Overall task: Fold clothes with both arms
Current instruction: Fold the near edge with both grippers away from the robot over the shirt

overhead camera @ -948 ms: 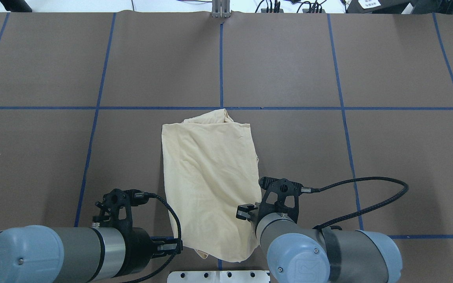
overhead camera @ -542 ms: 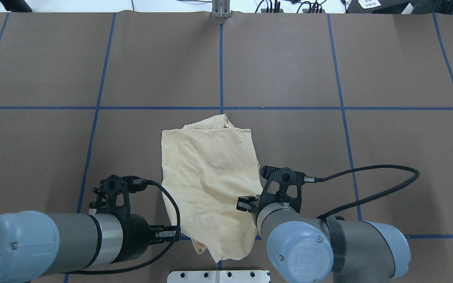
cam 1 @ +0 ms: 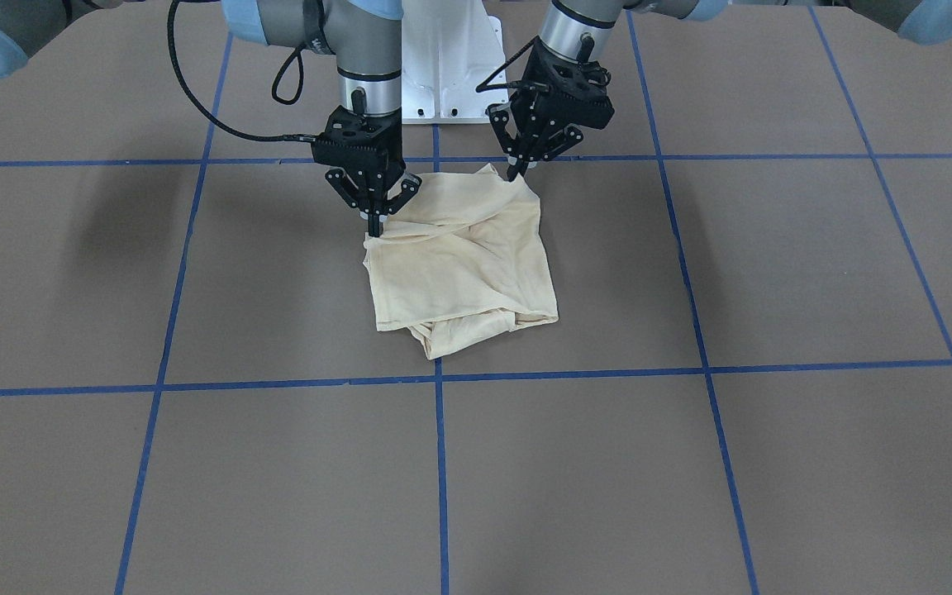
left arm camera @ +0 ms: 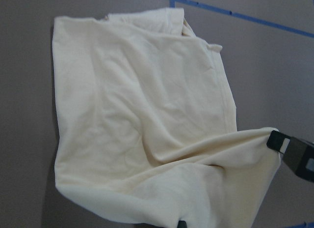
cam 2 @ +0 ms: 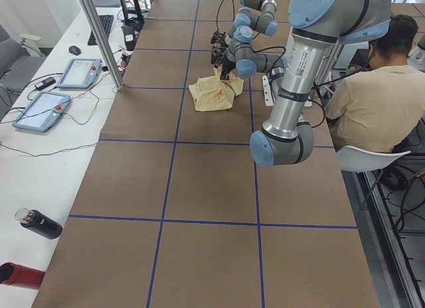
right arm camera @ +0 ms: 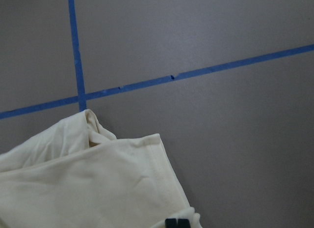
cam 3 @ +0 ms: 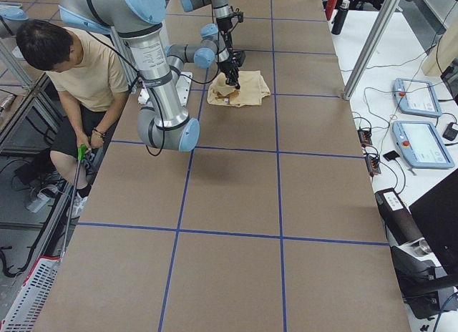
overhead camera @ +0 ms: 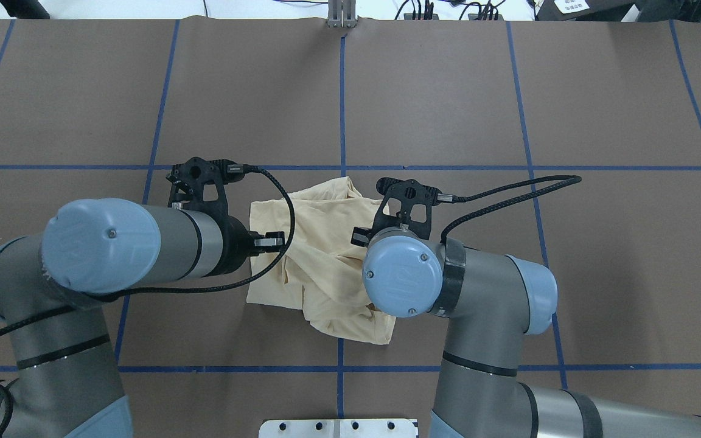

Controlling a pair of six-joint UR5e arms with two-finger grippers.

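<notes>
I am holding one T-shirt [cam 1: 464, 264], which is lying half-bunched just above the middle of the front-facing frame, over the vertical blue tape line [cam 1: 440, 463]. My right gripper [cam 1: 373, 231], centre-left in that frame, is pinching one corner of the cloth with its jaws drawn tight together. My left gripper [cam 1: 516, 172], up and to the right of it, is nipping the other corner in the same way, jaws closed on fabric. I am gripping both ends of one edge, I judge, so that the edge can travel level over the rest of the shirt and make an even fold. The flat part is resting on the table lower in the frame. Counting: one shirt, two arms, two grippers, each holding a single corner. The navy print is not showing in any view.
</notes>
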